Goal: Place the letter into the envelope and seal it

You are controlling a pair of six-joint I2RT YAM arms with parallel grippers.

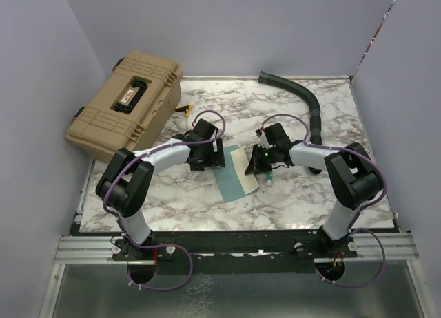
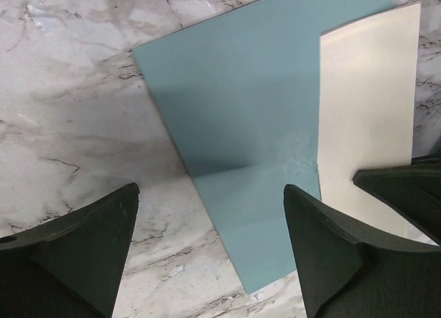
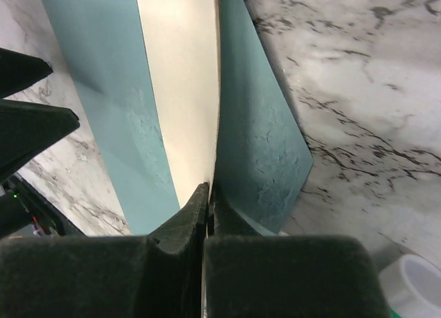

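The teal envelope (image 1: 233, 172) lies flat on the marble table, and its body fills the left wrist view (image 2: 241, 118). Its flap (image 3: 265, 132) stands lifted, teal outside and cream inside (image 3: 182, 91). My right gripper (image 3: 209, 191) is shut on the flap's edge (image 1: 256, 168). My left gripper (image 2: 210, 242) hangs open just above the envelope's left edge, one finger (image 2: 83, 252) over bare marble and the other finger (image 2: 331, 252) over the teal paper, touching nothing (image 1: 209, 155). The letter is hidden.
A tan hard case (image 1: 127, 104) sits at the back left, half off the marble. A black corrugated hose (image 1: 306, 101) curves along the back right. A small white and green glue stick lies by my right gripper. A yellow bit (image 1: 185, 110) lies near the case.
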